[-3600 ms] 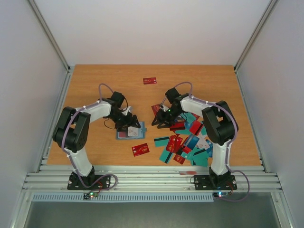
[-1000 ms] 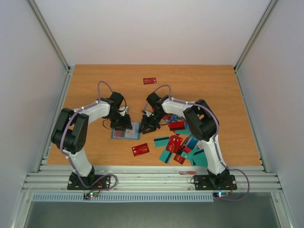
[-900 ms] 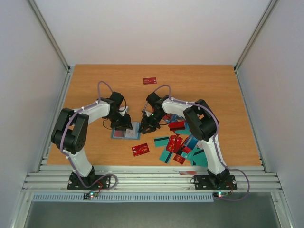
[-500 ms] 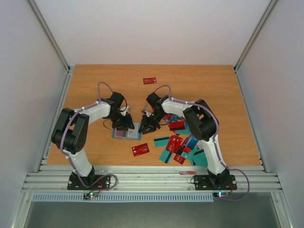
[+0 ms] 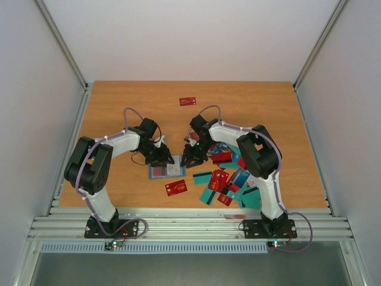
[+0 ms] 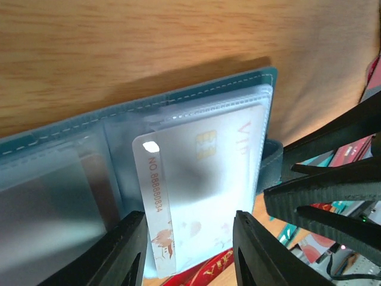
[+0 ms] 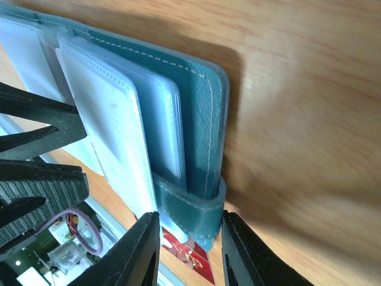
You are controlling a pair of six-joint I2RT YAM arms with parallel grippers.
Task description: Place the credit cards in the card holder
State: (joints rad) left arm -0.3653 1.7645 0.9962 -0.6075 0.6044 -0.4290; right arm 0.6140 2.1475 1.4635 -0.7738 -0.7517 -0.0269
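The teal card holder (image 5: 161, 171) lies open on the table between my grippers. In the left wrist view (image 6: 196, 95) a white card (image 6: 202, 179) sits partly inside a clear pocket, its near end sticking out. My left gripper (image 5: 162, 159) is open over it (image 6: 190, 217), one fingertip at each long edge of the card. My right gripper (image 5: 191, 158) is partly open around the holder's strap (image 7: 190, 202) at its right edge. More credit cards, red, teal and white, lie in a heap (image 5: 232, 179) to the right.
A red card (image 5: 175, 187) lies just in front of the holder. Another red card (image 5: 187, 101) lies alone at the back. The right gripper's black fingers (image 6: 333, 190) fill the right side of the left wrist view.
Over the last second both grippers and the card holder have shifted a little to the right and towards the front. 3.6 s ago the right gripper was beside the card heap.
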